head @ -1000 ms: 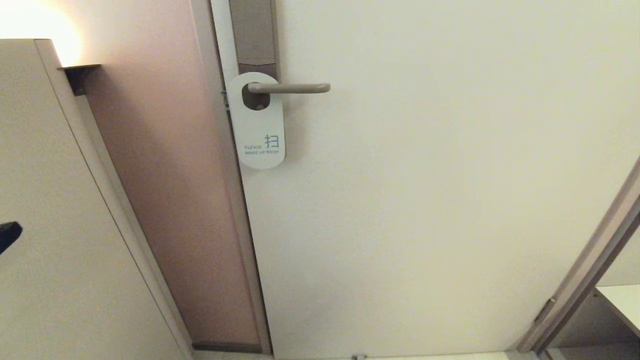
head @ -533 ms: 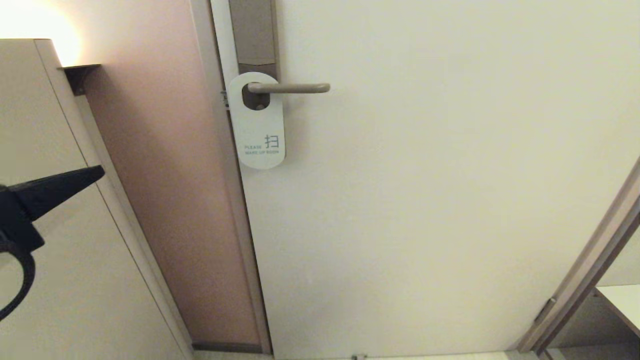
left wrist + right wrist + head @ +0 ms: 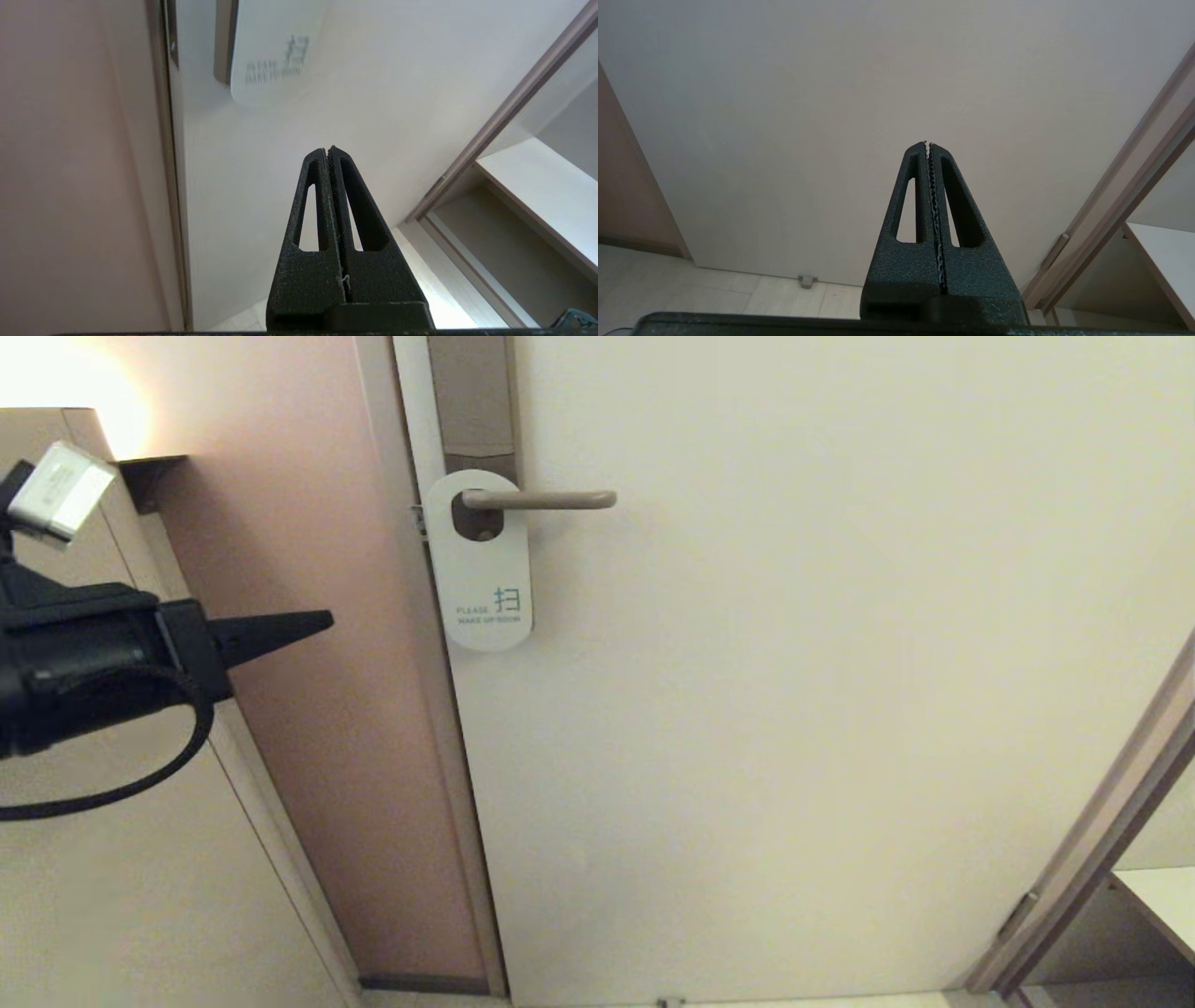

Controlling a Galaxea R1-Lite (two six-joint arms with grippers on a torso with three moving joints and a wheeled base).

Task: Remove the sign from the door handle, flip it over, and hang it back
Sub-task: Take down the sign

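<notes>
The sign (image 3: 484, 569) hangs by its oval hole on the door handle (image 3: 541, 501), white side out with teal "MAKE UP ROOM" lettering. Its lower end also shows in the left wrist view as the sign (image 3: 273, 56). The handle is a slim beige lever on a tall brownish plate (image 3: 471, 401). My left gripper (image 3: 322, 619) is shut and empty, out to the left of the sign at about its lower edge, pointing toward it with a clear gap between. In its own view the left gripper (image 3: 326, 150) has its jaws pressed together. My right gripper (image 3: 927, 143) is shut, empty, low before the door.
The cream door (image 3: 794, 709) fills the middle. A pinkish wall panel (image 3: 308, 663) and a beige cabinet side (image 3: 103, 877) stand to the left. A door frame (image 3: 1092, 840) runs diagonally at the lower right. A small doorstop (image 3: 807, 280) sits on the floor.
My left arm has risen from the left edge and swung rightward toward the sign, jaws staying shut. The sign, the handle and the door have not moved.
</notes>
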